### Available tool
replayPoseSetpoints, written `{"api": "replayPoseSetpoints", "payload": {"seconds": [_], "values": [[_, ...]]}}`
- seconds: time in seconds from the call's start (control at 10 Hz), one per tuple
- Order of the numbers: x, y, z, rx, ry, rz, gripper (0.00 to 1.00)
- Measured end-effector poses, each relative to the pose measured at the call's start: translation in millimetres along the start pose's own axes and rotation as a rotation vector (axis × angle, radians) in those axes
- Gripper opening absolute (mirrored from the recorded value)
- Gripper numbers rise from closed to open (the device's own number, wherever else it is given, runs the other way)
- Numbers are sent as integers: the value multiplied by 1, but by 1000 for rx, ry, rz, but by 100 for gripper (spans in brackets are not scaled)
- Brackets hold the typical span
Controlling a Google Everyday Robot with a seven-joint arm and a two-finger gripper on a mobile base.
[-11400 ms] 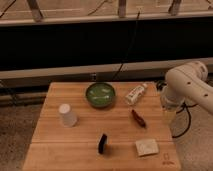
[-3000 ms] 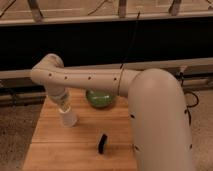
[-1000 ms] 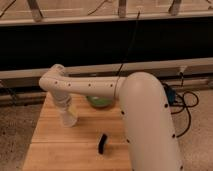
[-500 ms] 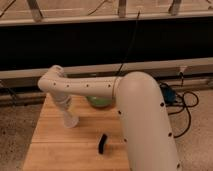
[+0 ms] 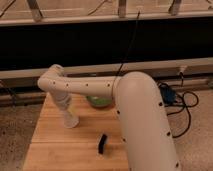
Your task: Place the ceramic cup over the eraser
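Observation:
The ceramic cup [image 5: 71, 121] is small and white and stands on the left part of the wooden table [image 5: 50, 145]. My gripper [image 5: 66, 111] comes straight down onto the cup at the end of the long white arm [image 5: 90, 86], and its lower end merges with the cup's top. The eraser [image 5: 102, 143], a small black oblong block, lies on the table to the right of the cup and nearer the front, apart from both.
A green bowl [image 5: 100, 102] stands behind the arm at the table's back, mostly hidden. The thick arm body [image 5: 142, 130] covers the table's right half. Cables [image 5: 177, 97] lie on the floor at the right. A dark wall runs behind.
The arm has settled slightly lower over the cup. The cup and the eraser have stayed where they were.

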Motion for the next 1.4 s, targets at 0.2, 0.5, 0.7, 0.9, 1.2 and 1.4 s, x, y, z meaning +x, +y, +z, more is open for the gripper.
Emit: {"api": "replayPoseSetpoints", "payload": {"seconds": [0.2,0.5,0.7,0.9,1.2,1.4], "values": [[-2,-5,-12,-7,-6,-5,0],[-4,-13,-53,2,4,-12,0],[-8,-13,-76,10,23,-20,0],[-8,0,-94,19,41,-12,0],[-11,31,-120,28,65,8,0],[-11,53,-133,34,78,30,0]]}}
